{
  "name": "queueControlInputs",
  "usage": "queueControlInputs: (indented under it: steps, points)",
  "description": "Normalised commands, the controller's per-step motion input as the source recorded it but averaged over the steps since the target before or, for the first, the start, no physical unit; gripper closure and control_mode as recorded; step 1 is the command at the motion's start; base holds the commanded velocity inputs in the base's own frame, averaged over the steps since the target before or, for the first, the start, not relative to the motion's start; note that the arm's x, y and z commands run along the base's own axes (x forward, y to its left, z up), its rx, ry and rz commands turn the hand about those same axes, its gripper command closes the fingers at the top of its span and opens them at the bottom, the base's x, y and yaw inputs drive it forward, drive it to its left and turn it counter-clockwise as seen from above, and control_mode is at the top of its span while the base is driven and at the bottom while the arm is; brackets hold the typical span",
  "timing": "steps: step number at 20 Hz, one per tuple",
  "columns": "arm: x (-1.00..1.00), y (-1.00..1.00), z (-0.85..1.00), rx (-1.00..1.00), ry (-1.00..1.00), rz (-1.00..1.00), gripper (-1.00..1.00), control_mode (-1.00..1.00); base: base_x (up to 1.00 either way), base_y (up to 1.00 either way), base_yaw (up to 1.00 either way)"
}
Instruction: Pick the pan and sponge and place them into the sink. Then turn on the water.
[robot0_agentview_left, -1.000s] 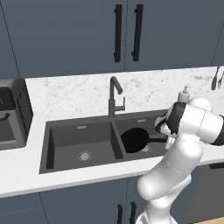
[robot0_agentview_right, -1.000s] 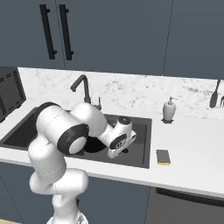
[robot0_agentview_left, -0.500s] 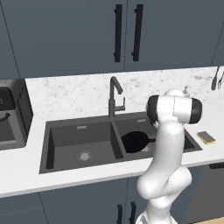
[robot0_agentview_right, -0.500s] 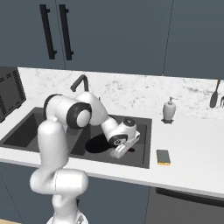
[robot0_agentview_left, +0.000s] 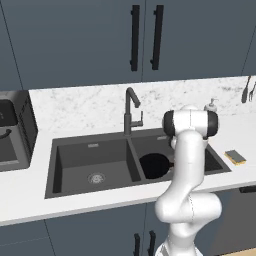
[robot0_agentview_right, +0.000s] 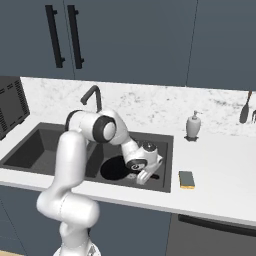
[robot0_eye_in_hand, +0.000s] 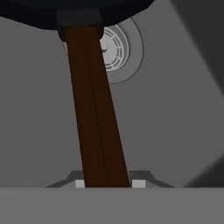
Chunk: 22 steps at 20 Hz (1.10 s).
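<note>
The pan (robot0_agentview_left: 155, 165) sits low in the right basin of the sink (robot0_agentview_left: 90, 150), its round black body close to the divider between the two basins. In the hand view its long dark handle (robot0_eye_in_hand: 95, 113) runs straight down between the tips of the claw (robot0_agentview_right: 142, 175), above the basin's round metal drain (robot0_eye_in_hand: 116, 47), and the claw appears clamped on that handle. Whether the pan already rests on the basin floor cannot be told. The sponge (robot0_agentview_right: 187, 179) lies on the table beside the sink's right edge, near the table's front edge, untouched. The faucet (robot0_agentview_left: 131, 110) rises behind the divider, and no water runs from it. By these pictures, the pan is nearly delivered but not yet released; the sponge and the water are left to do.
</note>
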Motion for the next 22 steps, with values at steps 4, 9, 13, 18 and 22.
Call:
queueControlInputs:
  steps: [4, 9, 13, 18, 22]
  points:
    - [0.46, 0.00, -0.45, -0.08, 0.00, 0.02, 1.00, -1.00, 0.00, 0.00, 0.00]
    - [0.37, 0.09, -0.30, -0.09, 0.00, 0.01, 1.00, -1.00, 0.00, 0.00, 0.00]
    - [0.30, 0.18, -0.02, -0.05, 0.00, 0.00, -1.00, -1.00, 0.00, 0.00, 0.00]
    - [0.24, 0.07, 0.00, -0.02, 0.00, 0.00, -1.00, -1.00, 0.00, 0.00, 0.00]
    - [0.14, 0.00, 0.07, 0.00, 0.00, 0.03, -1.00, -1.00, 0.00, 0.00, 0.00]
